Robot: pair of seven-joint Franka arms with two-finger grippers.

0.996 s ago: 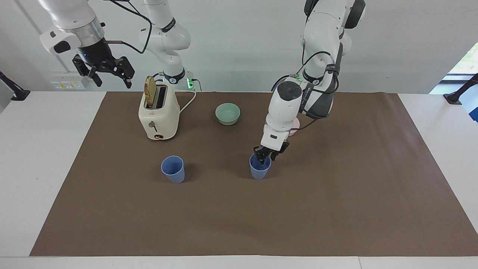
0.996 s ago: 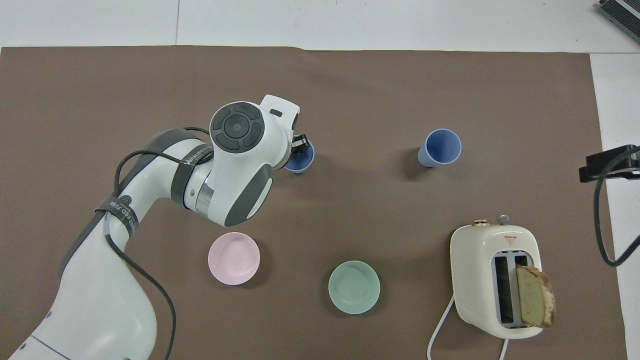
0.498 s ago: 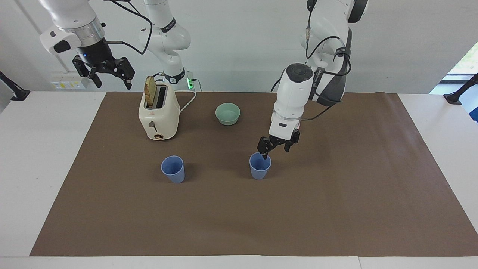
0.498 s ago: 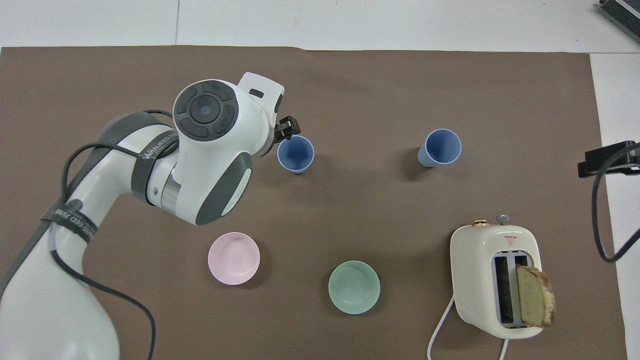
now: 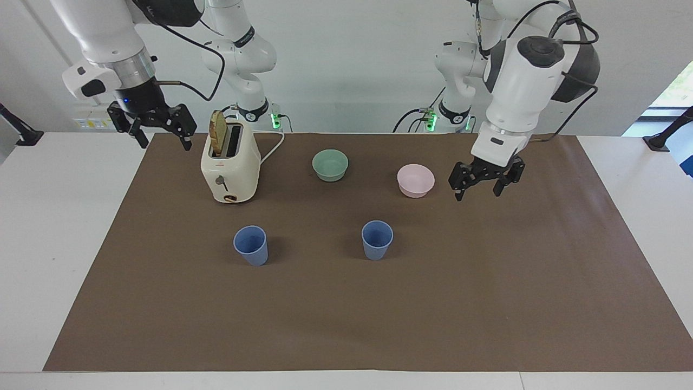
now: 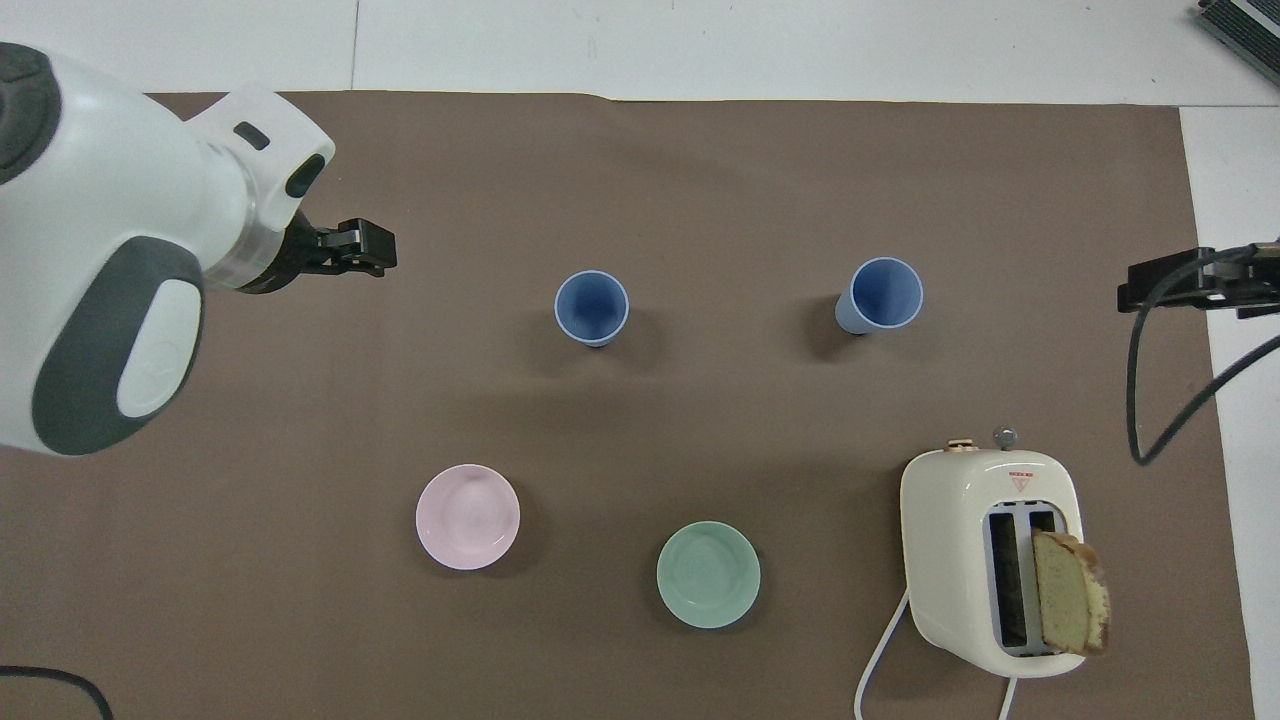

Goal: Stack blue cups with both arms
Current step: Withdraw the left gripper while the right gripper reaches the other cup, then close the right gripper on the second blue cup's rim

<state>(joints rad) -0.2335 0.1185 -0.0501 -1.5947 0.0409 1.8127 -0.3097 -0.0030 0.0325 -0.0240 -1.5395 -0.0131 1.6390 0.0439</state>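
Note:
Two blue cups stand upright and apart on the brown mat. One (image 5: 377, 239) (image 6: 592, 307) is near the middle. The other (image 5: 250, 245) (image 6: 880, 295) stands beside it toward the right arm's end, farther from the robots than the toaster. My left gripper (image 5: 477, 193) (image 6: 365, 248) is open and empty, raised over the mat beside the pink bowl, toward the left arm's end. My right gripper (image 5: 165, 143) (image 6: 1150, 285) is open and empty, raised over the mat's edge beside the toaster, and is starting to move.
A cream toaster (image 5: 230, 162) (image 6: 990, 560) with a bread slice (image 5: 218, 132) in one slot stands near the robots. A pale green bowl (image 5: 330, 164) (image 6: 708, 574) and a pale pink bowl (image 5: 416, 180) (image 6: 468, 516) sit nearer to the robots than the cups.
My left gripper has risen out of the middle cup's rim, opened, and swung away toward the left arm's end. That cup has stayed in place. The right gripper has dropped slightly.

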